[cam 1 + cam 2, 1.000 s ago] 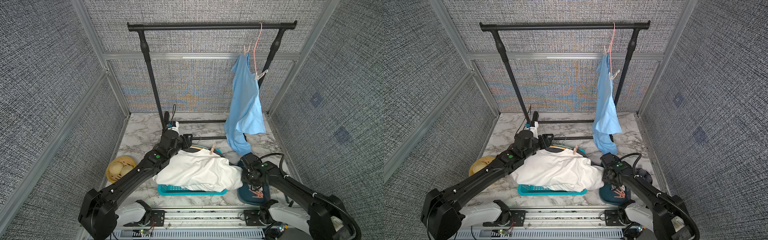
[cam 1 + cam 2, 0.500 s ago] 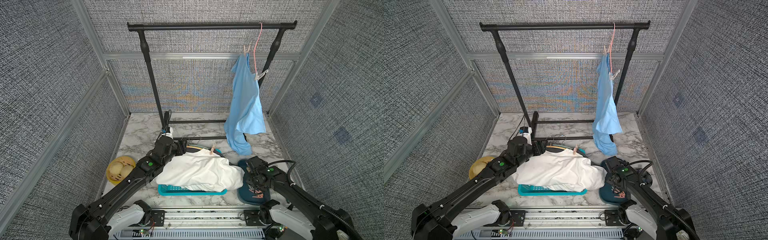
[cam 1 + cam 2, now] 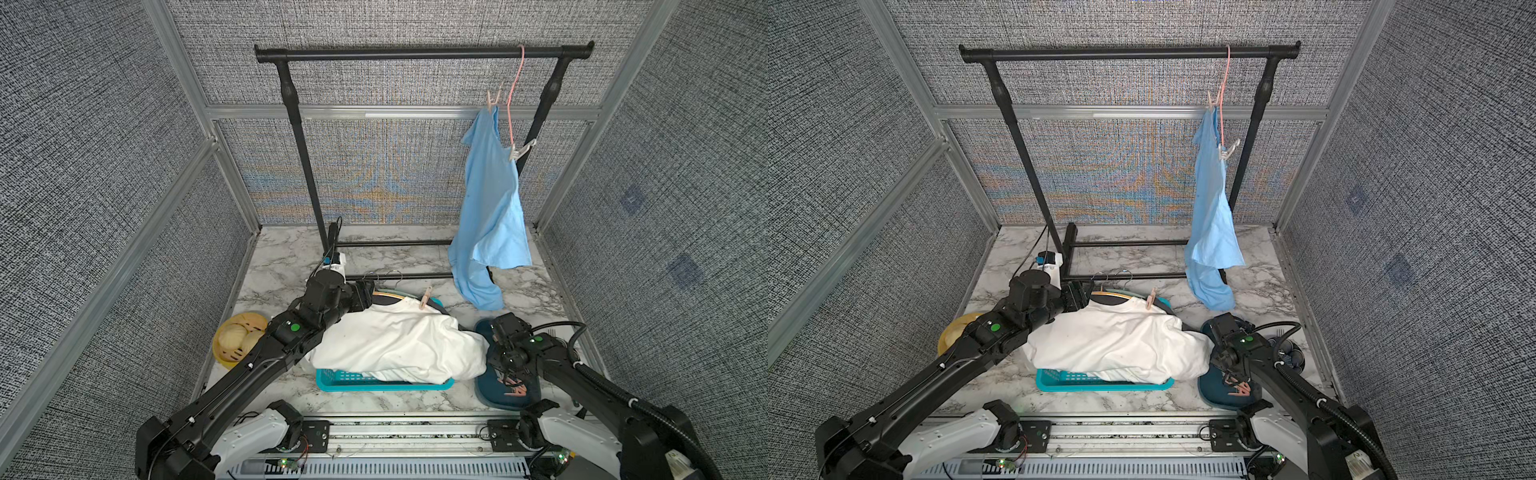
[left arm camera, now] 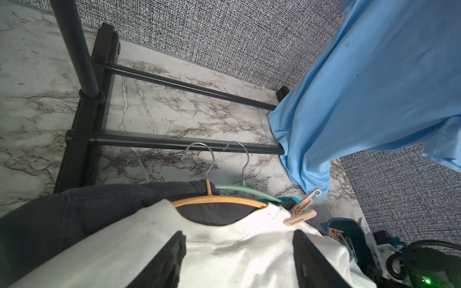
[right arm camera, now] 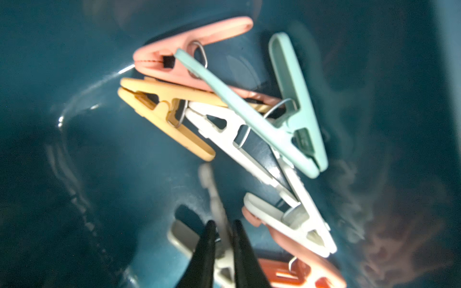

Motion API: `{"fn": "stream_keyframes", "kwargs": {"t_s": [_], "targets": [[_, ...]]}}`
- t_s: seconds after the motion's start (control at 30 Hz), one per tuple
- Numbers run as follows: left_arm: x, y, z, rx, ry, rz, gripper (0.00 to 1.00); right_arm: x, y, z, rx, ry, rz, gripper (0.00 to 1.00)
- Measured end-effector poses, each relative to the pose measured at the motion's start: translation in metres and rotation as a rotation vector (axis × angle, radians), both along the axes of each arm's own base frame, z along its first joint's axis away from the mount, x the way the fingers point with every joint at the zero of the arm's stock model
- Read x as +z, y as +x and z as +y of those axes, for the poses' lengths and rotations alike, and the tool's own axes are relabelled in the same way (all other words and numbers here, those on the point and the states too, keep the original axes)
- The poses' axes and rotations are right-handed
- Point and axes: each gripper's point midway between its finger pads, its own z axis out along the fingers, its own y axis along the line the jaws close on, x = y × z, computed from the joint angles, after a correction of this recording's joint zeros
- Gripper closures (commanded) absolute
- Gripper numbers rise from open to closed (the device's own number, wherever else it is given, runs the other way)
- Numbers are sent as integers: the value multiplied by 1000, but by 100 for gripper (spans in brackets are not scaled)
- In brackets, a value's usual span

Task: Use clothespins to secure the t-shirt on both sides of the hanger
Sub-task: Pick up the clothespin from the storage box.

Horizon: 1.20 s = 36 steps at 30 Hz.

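1. The left gripper [image 4: 238, 233] had its fingers spread wide with nothing between them. It was poised just over the collar of the white t-shirt [image 3: 395, 340] (best seen from the left wrist).
2. The white t-shirt lay draped over a teal basket [image 3: 345, 378] at mid-table. An orange hanger [image 4: 219, 199] was threaded through its neck, and a dark grey garment [image 4: 74, 212] lay beneath it.
3. A pink clothespin [image 4: 300, 212] was clamped on the shirt's shoulder on the side nearer the right arm, standing tilted.
4. A mint-green hanger [image 4: 247, 190] lay just behind the orange one, with both metal hooks pointing toward the rack's lower bar.
5. The right gripper [image 5: 222, 223] was lowered into the dark blue tray [image 3: 492, 397]. Its fingers were drawn close on a white clothespin [image 5: 212, 189] (blurred, so the exact hold was hard to read).
6. The loose clothespins [image 5: 234, 134] formed an overlapping heap in the tray: pink, yellow-orange, white and mint-green.
7. A black garment rack [image 3: 415, 52] stood at the back of the marble table [image 3: 291, 257]. A light blue t-shirt [image 3: 494, 208] hung from a pink hanger [image 3: 514, 91] near the rail's right end (clipped at each end of the hanger).
8. A yellow dish [image 3: 249, 319] sat beside the left arm, near the table's left edge.
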Motion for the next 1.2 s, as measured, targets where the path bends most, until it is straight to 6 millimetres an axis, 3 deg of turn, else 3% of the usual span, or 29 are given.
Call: {"fn": "stream_keyframes", "kwargs": {"t_s": [0.17,0.47,0.8,1.2], "targets": [[9,-7,3,-11,-6,2,32,-2,1,0,-11,7,-12,96],[35,-20,10,-30,-30,-44,32,-4,3,0,-24,13,-22,82],[33,-25,13,-30,-22,-34,32,-7,10,6,-20,34,-29,80],[31,-26,14,-34,-10,-31,33,1,21,11,-18,55,-67,100]]}}
